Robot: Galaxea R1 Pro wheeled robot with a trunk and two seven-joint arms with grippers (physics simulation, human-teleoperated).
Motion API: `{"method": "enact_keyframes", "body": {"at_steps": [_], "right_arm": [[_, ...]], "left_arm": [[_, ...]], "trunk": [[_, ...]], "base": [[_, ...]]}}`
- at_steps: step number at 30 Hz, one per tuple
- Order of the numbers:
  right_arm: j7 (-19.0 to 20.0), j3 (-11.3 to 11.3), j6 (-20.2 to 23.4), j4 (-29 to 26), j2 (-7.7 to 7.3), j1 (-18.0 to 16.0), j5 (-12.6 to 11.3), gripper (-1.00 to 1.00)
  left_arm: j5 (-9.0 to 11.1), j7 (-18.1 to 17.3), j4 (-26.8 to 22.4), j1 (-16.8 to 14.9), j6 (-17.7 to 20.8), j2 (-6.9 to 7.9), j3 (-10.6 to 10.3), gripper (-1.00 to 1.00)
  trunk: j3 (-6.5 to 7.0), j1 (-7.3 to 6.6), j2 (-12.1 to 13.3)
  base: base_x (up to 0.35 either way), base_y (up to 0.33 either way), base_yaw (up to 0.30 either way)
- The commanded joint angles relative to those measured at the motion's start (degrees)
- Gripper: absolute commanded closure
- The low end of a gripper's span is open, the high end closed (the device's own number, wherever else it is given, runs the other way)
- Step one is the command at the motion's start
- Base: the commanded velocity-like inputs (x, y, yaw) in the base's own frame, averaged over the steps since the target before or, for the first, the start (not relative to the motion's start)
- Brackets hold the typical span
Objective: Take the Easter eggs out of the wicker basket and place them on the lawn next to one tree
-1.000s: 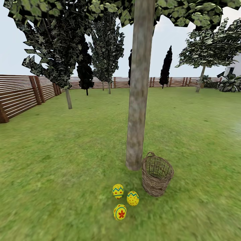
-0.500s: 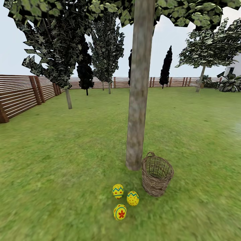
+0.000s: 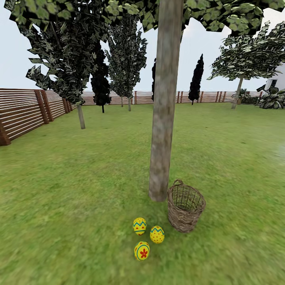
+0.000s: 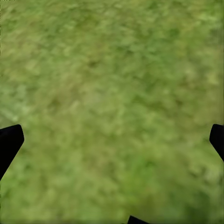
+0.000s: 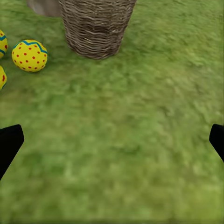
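Three eggs point(image 3: 144, 236) lie on the lawn point(image 3: 79, 206) just beside the tree point(image 3: 162, 118); the basket point(image 3: 185, 208) beside them looks empty, so the task seems unfinished. Both grippers point(image 4: 112, 140) point(image 5: 112, 140) hang spread apart, holding nothing

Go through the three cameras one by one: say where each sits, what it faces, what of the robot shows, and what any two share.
Head view: from the robot's head, looking forward and down at the tree, the wicker basket and three Easter eggs on the lawn; fence behind.
Left wrist view: on the left arm, facing grass; dark fingertips at the edges, wide apart.
Right wrist view: on the right arm, facing the basket base and a dotted egg; fingertips wide apart.
Shared: head and right wrist views both show basket and eggs.
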Motion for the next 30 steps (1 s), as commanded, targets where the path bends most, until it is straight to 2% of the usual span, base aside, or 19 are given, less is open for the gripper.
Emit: {"method": "enact_keyframes", "body": {"at_steps": [1, 30], "right_arm": [[-0.3, 0.5, -0.1, 0.0, -0.02, 0.0, -0.3, -1.0], [-0.3, 0.5, -0.1, 0.0, -0.02, 0.0, -0.3, -1.0]], "left_arm": [[0.4, -0.2, 0.0, 0.0, -0.2, 0.0, 0.0, -1.0], [0.4, -0.2, 0.0, 0.0, -0.2, 0.0, 0.0, -1.0]], "trunk": [[-0.06, 0.0, 0.0], [-0.06, 0.0, 0.0]], "base": [[0.0, 0.0, 0.0], [0.0, 0.0, 0.0]]}}
